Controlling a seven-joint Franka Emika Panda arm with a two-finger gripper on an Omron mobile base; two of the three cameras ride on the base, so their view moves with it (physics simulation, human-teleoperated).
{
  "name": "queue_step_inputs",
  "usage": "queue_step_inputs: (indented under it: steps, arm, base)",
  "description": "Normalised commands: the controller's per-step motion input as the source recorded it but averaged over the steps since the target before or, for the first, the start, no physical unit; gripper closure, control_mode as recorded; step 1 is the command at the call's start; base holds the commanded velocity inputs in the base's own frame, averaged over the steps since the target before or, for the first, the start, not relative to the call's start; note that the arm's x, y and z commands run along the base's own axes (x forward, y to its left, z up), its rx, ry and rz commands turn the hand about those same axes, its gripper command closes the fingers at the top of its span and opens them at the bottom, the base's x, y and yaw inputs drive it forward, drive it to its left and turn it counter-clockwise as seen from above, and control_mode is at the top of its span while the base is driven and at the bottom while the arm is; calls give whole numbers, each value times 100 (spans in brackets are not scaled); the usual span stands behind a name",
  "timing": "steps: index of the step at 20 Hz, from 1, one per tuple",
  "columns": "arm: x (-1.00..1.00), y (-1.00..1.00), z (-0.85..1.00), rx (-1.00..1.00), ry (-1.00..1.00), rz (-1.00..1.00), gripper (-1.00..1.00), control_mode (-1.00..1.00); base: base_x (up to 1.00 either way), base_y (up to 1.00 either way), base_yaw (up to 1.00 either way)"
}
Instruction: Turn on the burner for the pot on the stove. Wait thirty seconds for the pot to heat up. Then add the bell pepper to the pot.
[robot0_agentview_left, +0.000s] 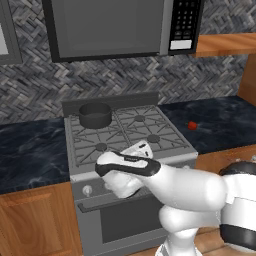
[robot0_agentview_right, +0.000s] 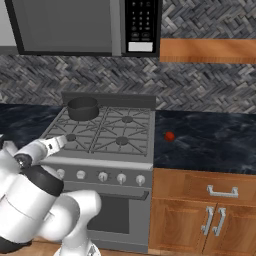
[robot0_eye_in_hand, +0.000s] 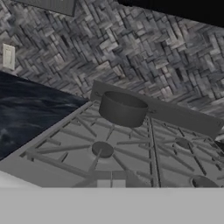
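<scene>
Dark marble bench (robot0_agentview_left: 30, 150) is stretching along the left of the stove (robot0_agentview_left: 125, 135), and the pot (robot0_agentview_left: 95, 115) is sitting on the far left burner (robot0_eye_in_hand: 123, 114), upright with nothing visible inside it. White arm is reaching over the near left edge of the stove, its fingers (robot0_agentview_right: 61, 141) pressing together on nothing just above the front rail. Farther right, the bell pepper (robot0_agentview_right: 170, 136) is lying on the dark bench, well apart from the pot.

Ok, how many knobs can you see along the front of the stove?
5 on the stove front panel: far-left knob, second knob, middle knob, fourth knob, far-right knob. The arm may hide another at the left end.
</scene>
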Motion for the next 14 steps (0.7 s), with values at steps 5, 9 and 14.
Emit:
queue_step_inputs:
  steps: [5, 9, 14]
  arm:
    - [0, -38, 100, 0, 14, -4, 100, -100]
    - [-8, -42, 98, 0, 15, -5, 100, -100]
    - [-26, -61, 78, 0, 20, -10, 100, -100]
  base:
    - [0, 0, 0]
    - [0, 0, 0]
    - [0, 0, 0]
